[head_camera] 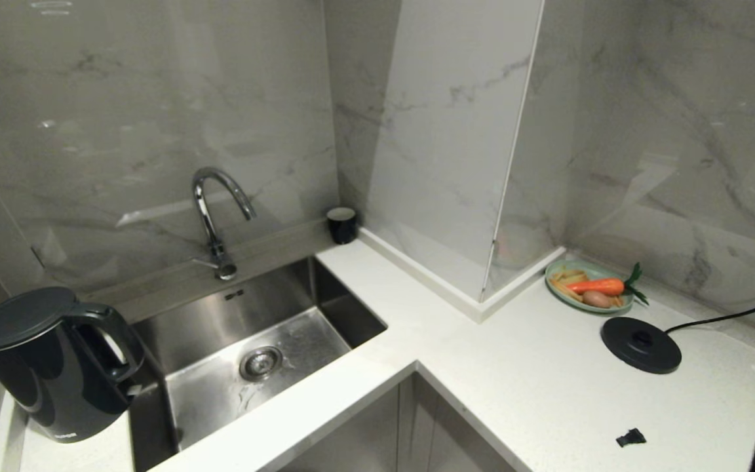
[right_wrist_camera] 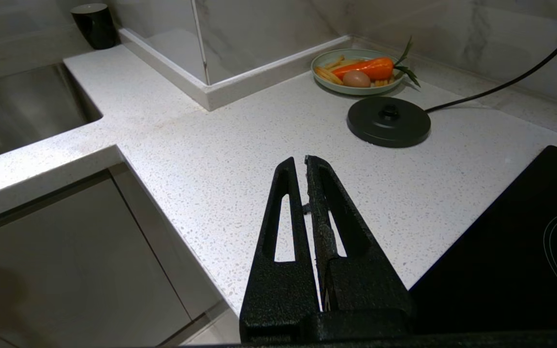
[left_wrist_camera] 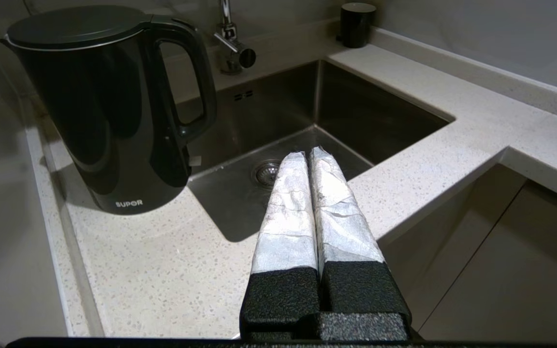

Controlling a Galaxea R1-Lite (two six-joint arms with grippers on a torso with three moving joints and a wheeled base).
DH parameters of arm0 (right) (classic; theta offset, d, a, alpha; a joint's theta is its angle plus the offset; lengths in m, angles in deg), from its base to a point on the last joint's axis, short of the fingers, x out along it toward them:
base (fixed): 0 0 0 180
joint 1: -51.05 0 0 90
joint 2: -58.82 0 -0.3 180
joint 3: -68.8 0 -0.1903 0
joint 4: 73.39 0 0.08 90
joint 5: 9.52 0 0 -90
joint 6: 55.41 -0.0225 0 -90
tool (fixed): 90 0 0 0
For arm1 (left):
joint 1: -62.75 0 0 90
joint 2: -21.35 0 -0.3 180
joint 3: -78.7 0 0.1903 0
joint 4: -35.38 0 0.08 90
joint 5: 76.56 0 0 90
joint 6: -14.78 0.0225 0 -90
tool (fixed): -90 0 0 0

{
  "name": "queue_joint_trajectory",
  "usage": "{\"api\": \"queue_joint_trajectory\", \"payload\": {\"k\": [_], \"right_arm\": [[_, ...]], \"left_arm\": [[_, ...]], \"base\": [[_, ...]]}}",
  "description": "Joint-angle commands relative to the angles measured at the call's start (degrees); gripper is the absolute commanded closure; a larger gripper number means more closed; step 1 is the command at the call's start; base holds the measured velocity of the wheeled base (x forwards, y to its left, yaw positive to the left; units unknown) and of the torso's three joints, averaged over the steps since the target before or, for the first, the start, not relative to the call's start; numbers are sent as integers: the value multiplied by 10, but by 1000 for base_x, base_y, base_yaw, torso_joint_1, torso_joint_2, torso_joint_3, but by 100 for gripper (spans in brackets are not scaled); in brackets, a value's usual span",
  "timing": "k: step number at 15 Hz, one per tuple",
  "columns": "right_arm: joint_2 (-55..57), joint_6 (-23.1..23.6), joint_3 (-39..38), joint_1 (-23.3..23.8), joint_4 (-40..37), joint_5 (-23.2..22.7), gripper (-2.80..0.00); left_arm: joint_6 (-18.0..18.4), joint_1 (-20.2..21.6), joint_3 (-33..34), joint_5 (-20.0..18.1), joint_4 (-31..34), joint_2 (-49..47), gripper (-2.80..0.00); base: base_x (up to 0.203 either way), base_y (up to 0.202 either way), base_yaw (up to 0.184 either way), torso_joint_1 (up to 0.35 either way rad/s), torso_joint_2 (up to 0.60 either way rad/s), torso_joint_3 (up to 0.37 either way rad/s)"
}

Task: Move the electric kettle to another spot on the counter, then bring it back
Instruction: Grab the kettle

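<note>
Black electric kettle (left_wrist_camera: 109,106) sits untouched left of the sink (head_camera: 253,341); your left gripper (left_wrist_camera: 306,155), fingers together, must part for its handle; right gripper (right_wrist_camera: 299,162) idles, also pressed together.

Electric kettle (head_camera: 50,367): glossy black jug, flat round dark lid shut, big loop handle facing the sink. Upright, lower left of head frame. Stands on the counter (head_camera: 548,387), white speckled stone, L-shaped, off its base.

The electric kettle (head_camera: 50,367) stands on the counter (head_camera: 535,393) left of the sink (head_camera: 253,347), well apart from its base disc (head_camera: 641,345) far right, a plate (head_camera: 588,286) just behind that.
</note>
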Motion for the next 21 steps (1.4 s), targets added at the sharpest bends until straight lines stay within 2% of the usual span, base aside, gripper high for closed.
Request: {"api": "queue_joint_trajectory", "payload": {"k": [1, 3, 4, 7, 11, 16, 18, 19, 20, 21], "right_arm": [[0, 1, 0, 0, 0, 0, 0], [0, 1, 0, 0, 0, 0, 0], [0, 1, 0, 0, 0, 0, 0], [0, 1, 0, 0, 0, 0, 0], [0, 0, 0, 0, 0, 0, 0], [0, 1, 0, 0, 0, 0, 0], [0, 1, 0, 0, 0, 0, 0], [0, 1, 0, 0, 0, 0, 0], [0, 1, 0, 0, 0, 0, 0], [0, 1, 0, 0, 0, 0, 0]], "left_arm": [[1, 1, -2, 2, 7, -1, 0], [1, 1, -28, 1, 33, -3, 0], [-6, 1, -64, 0, 45, -18, 0], [-33, 0, -133, -3, 45, -158, 0], [-45, 2, -182, -2, -54, -399, 0], [-71, 5, -206, 2, -120, -627, 0], [-85, 6, -196, 13, -176, -702, 0], [-90, 5, -183, 28, -225, -745, 0], [-92, 4, -162, 43, -296, -791, 0], [-93, 1, -132, 54, -394, -835, 0]], "base": [[0, 0, 0, 0, 0, 0], [0, 0, 0, 0, 0, 0], [0, 0, 0, 0, 0, 0], [0, 0, 0, 0, 0, 0], [0, 0, 0, 0, 0, 0], [0, 0, 0, 0, 0, 0], [0, 0, 0, 0, 0, 0], [0, 0, 0, 0, 0, 0], [0, 0, 0, 0, 0, 0], [0, 0, 0, 0, 0, 0]]}}
